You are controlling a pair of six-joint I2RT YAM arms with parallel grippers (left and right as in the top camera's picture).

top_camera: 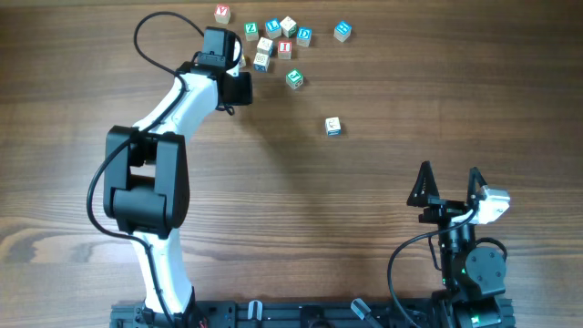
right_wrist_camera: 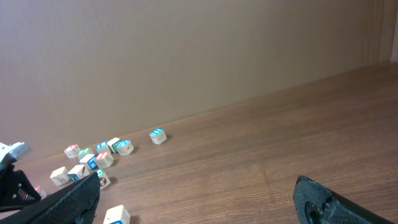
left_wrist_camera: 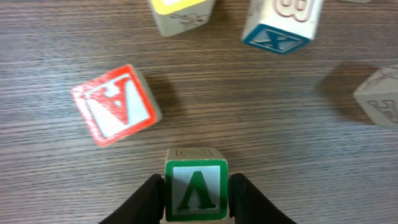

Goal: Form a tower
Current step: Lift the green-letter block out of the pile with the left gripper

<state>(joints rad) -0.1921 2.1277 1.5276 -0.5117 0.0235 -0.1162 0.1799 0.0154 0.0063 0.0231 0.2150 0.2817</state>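
My left gripper is shut on a green-faced letter cube, one black finger pressed against each side, and the cube sits on the table. From overhead, the left gripper is at the left edge of a scatter of loose letter cubes, and the arm hides the gripped cube. A tower is out of view. The right gripper stands open at the near right, far from the cubes, with nothing between its fingers.
Just ahead of the held cube lie a red-faced cube, a yellow-topped cube, a blue X cube and a plain cube. One green cube and one blue-and-white cube lie apart from the scatter.
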